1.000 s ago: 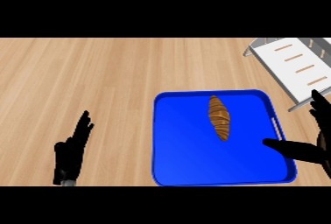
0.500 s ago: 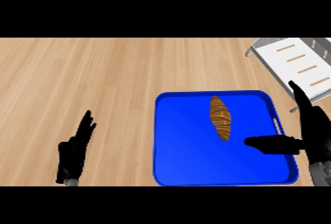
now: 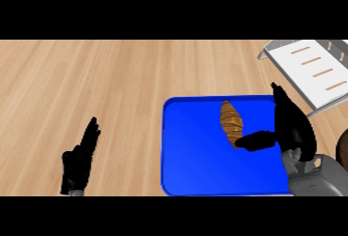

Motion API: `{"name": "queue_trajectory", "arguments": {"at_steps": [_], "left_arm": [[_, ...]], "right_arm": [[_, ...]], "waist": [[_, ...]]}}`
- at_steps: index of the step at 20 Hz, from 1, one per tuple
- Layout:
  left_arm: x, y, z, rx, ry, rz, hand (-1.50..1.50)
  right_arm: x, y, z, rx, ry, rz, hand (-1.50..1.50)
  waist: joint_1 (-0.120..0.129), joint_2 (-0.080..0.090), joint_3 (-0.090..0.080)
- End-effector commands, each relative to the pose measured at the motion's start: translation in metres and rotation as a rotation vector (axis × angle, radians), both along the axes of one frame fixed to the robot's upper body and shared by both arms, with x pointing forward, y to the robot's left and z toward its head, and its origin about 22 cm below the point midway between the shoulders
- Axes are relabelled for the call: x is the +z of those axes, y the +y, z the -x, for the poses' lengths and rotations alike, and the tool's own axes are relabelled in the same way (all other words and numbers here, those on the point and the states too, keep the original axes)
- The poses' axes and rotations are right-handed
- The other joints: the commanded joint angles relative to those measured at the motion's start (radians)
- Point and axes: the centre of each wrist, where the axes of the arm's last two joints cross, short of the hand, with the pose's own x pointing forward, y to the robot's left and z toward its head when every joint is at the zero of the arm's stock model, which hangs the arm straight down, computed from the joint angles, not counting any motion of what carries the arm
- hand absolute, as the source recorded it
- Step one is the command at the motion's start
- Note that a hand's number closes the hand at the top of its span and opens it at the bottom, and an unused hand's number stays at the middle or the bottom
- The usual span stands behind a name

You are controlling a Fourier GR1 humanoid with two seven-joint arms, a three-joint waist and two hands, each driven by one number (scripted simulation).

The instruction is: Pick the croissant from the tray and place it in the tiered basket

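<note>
Head view looks steeply down on a wooden counter (image 3: 136, 83) with light planks. Right hand (image 3: 291, 126) is over the right side of the blue tray (image 3: 197, 156), with its long fingers straight and pointing away from the robot, along the tray's right rim. Its thumb (image 3: 255, 140) is spread out to the left, and the tip of the thumb is touching, or almost touching, the near end of the croissant (image 3: 231, 122); I cannot tell which. The hand is spread and not closed around anything. The croissant lies flat on the tray floor, just to the left of this hand, between the fingers and the middle of the tray, with its long side pointing away from the robot. Beyond the fingertips, further away and to the right, stands the tiered basket (image 3: 309, 69), a grey frame with a white shelf, well apart from the croissant. Left hand (image 3: 78, 159) rests low at the left side on the counter, far to the left of the tray, with fingers straight, close together and pointing up, holding nothing.
</note>
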Motion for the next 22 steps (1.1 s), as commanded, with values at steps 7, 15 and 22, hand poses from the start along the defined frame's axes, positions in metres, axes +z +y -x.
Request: {"name": "queue_trajectory", "arguments": {"at_steps": [7, 15, 22], "left_arm": [[-0.015, 0.012, 0.009, -0.006, 0.067, 0.009, 0.0], [-0.008, 0.003, -0.002, 0.02, 0.048, 0.003, 0.0], [-0.015, 0.009, 0.013, 0.027, 0.067, -0.005, 0.0]], "right_arm": [[-0.004, 0.035, -0.036, -0.073, 0.224, 0.023, -1.5], [-0.009, 0.035, -0.047, -0.042, 0.332, 0.06, -1.5], [-0.024, 0.034, -0.056, -0.065, 0.411, 0.028, -1.5]], "waist": [[-0.001, 0.006, -0.004], [-0.012, 0.004, -0.004], [-0.01, 0.002, -0.003]]}}
